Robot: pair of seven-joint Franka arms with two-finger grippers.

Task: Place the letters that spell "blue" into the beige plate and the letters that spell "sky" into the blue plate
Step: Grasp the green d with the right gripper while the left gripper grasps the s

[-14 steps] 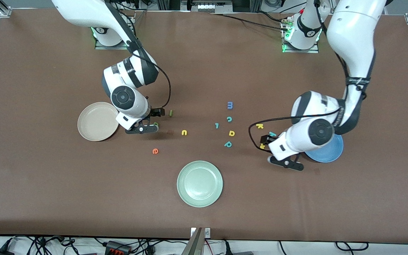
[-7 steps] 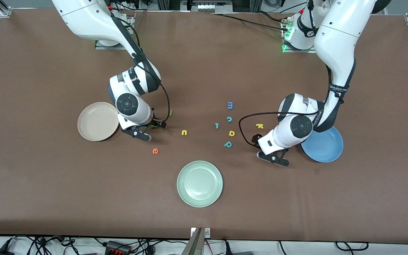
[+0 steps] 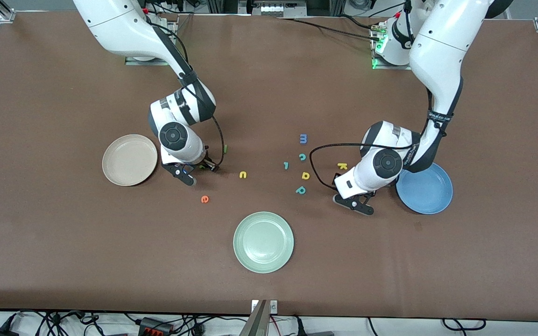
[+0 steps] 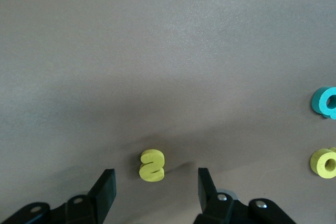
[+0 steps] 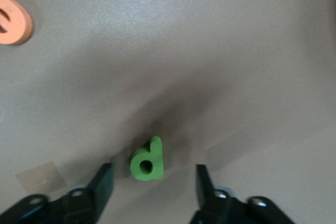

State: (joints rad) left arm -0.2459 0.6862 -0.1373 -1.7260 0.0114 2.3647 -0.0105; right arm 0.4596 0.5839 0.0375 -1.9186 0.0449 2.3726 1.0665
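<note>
Over b, s — claws lowered.

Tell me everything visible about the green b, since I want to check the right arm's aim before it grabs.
The green b is a small, thick letter that looks like foam, bright green with one round hole in its bowl. It lies flat on the brown table, apart from the beige plate, toward the right arm's end. It sits between the open fingers of the right gripper, which do not touch it. The front view mostly hides it under that arm.
</note>
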